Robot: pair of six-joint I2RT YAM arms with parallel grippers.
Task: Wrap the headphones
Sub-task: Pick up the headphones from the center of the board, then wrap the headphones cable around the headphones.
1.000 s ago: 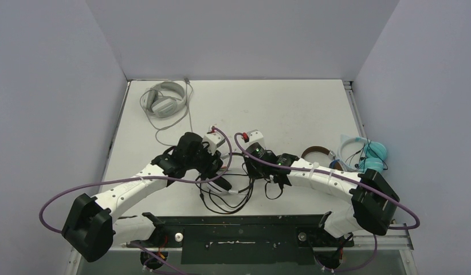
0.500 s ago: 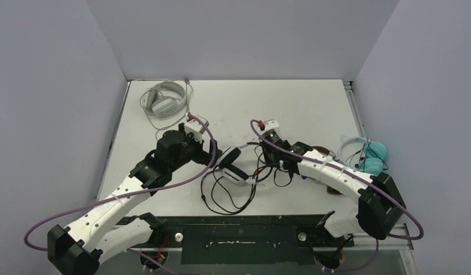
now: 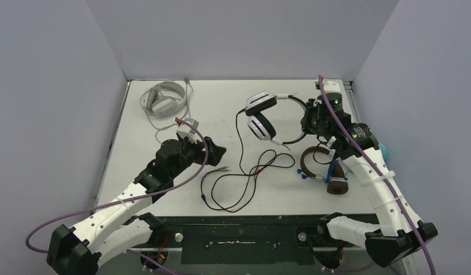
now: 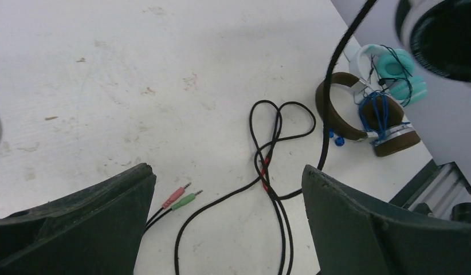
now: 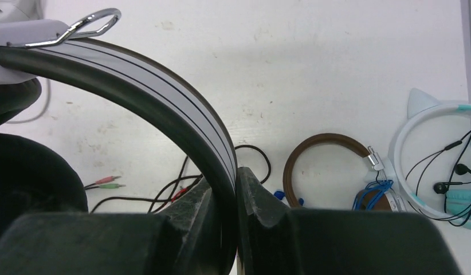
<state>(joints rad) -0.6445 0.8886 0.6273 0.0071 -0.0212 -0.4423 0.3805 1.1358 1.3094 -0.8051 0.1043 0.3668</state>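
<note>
Black-and-white headphones (image 3: pixel 262 117) hung over the far right part of the table (image 3: pixel 222 97), their headband (image 5: pixel 164 109) pinched between the closed fingers of the right gripper (image 3: pixel 311 123). The table was walled on its left, far and right sides. Bare surface lay across the far middle and ahead of the left arm (image 3: pixel 121 197), while the right edge was crowded.

The right arm (image 3: pixel 382 189) rose from its base along that right edge, its wrist turned toward the table's centre. The left arm stretched diagonally toward the middle. The left gripper (image 3: pixel 216 153) was spread wide with nothing between its fingers, held above the table.

Pale grey headphones (image 3: pixel 163 100) lay in the far left corner, well apart from both arms. Brown headphones (image 3: pixel 336 184), with a blue cable (image 3: pixel 332 166) bundled on them, lay just beside the right arm. Light teal headphones (image 5: pixel 434 154) lay next to the brown pair, and from above the right arm hid nearly all of them.

The black cable (image 3: pixel 244 177) trailed down from the lifted headset in loose loops over the centre and near side, and its crossings were hard to follow. Its pink and green plugs (image 4: pixel 181 199) lay on the table below the left gripper. In the right wrist view the ear cups were cut off at the left edge.
</note>
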